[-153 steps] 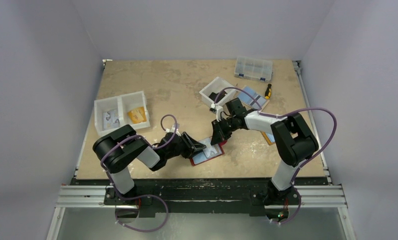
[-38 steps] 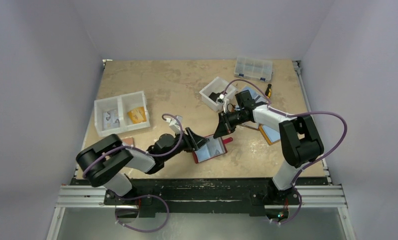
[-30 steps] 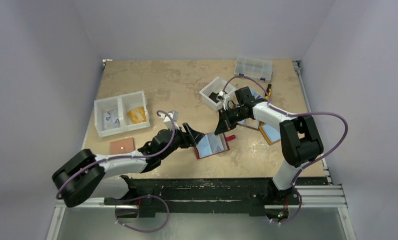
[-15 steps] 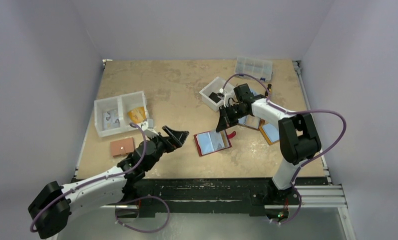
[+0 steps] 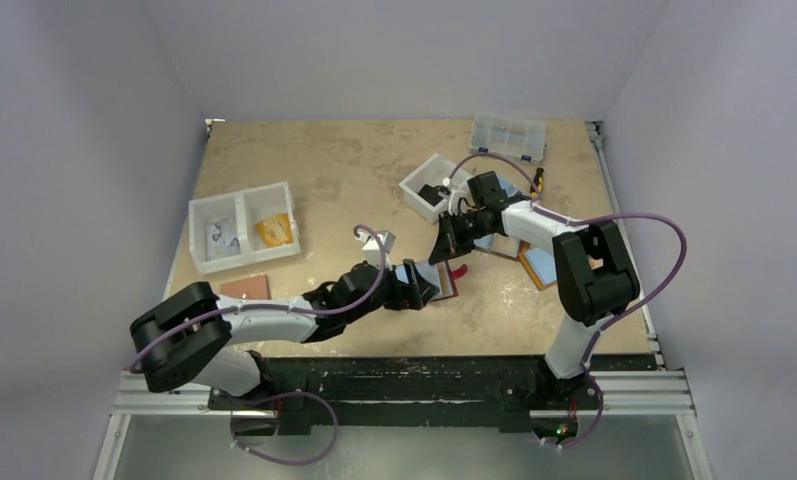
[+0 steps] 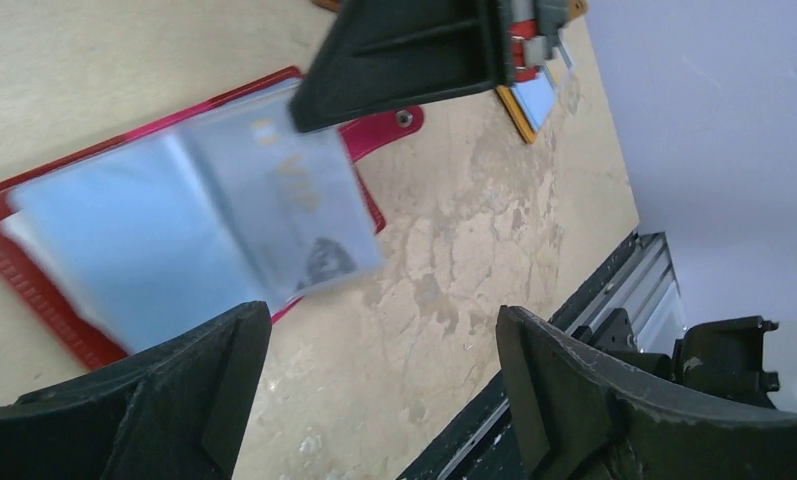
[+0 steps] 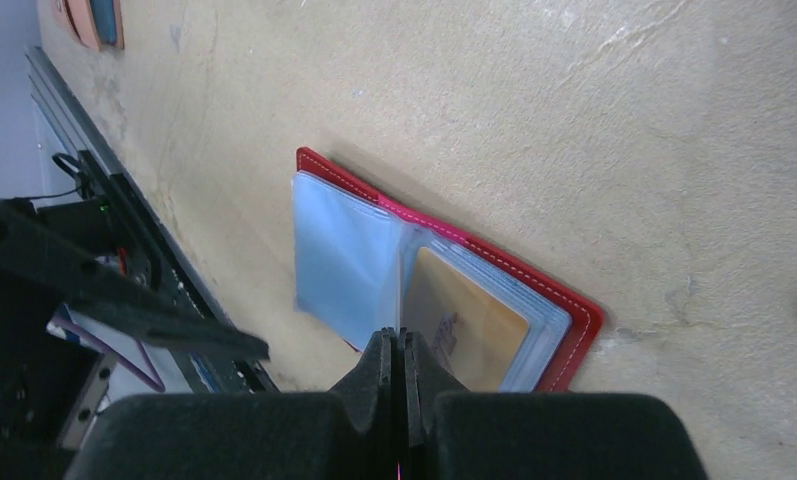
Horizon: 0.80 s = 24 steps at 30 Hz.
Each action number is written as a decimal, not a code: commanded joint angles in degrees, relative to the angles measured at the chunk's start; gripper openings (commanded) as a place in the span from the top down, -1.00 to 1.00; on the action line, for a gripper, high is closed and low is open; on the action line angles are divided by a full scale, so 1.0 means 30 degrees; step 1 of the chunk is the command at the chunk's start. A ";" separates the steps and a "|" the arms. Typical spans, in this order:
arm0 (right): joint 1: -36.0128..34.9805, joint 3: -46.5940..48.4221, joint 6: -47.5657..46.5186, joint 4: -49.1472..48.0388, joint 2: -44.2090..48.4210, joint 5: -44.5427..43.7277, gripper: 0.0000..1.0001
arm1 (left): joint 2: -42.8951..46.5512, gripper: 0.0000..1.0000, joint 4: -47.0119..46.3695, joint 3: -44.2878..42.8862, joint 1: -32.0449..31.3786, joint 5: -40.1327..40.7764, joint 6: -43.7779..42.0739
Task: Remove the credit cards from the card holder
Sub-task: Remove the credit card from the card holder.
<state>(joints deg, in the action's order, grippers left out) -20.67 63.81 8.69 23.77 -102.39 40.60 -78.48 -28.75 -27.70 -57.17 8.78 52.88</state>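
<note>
The dark red card holder (image 7: 574, 335) lies open on the table, its pink strap tab (image 6: 399, 118) free at one edge. In the left wrist view its clear sleeves show a light blue card (image 6: 124, 250) and a pale grey-white card (image 6: 299, 205). A tan card (image 7: 469, 320) fills the page on the right in the right wrist view. My right gripper (image 7: 399, 345) is shut, its tip over the fold between the pages. I cannot tell whether it pinches a sleeve. My left gripper (image 6: 382, 330) hangs open just beside the holder's near corner (image 5: 446, 285), holding nothing.
A white two-part tray (image 5: 242, 225) and a small tan holder (image 5: 244, 287) sit at the left. A white bin (image 5: 429, 185), a clear organiser box (image 5: 507, 137), a screwdriver (image 5: 537, 180) and orange-tan holders (image 5: 534, 262) lie behind and right of the right arm.
My left arm, swung out left half a second ago, has come back to the holder with its jaws wide. The holder has slid slightly up and right. The right gripper has stayed shut.
</note>
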 commanded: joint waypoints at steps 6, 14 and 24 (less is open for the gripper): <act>-0.0051 -0.0851 0.1709 -0.1976 0.0501 0.0871 0.94 | -0.2884 -0.79 0.1238 -0.3308 -0.1276 0.2595 -0.2006; -0.0036 -0.0993 0.2038 -0.2317 0.0409 0.1291 0.88 | -0.4759 -0.79 0.4853 -0.5813 -0.1478 0.3985 -0.2366; -0.0061 -0.1164 0.2310 -0.2591 0.0423 0.1580 0.82 | -0.7397 -0.64 0.9368 -0.9296 -0.1599 0.5671 -0.1772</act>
<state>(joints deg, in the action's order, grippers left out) -20.67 61.17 14.55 18.04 -102.39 43.22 -98.43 -7.62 -50.98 -61.65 22.09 47.18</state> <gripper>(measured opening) 0.086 0.851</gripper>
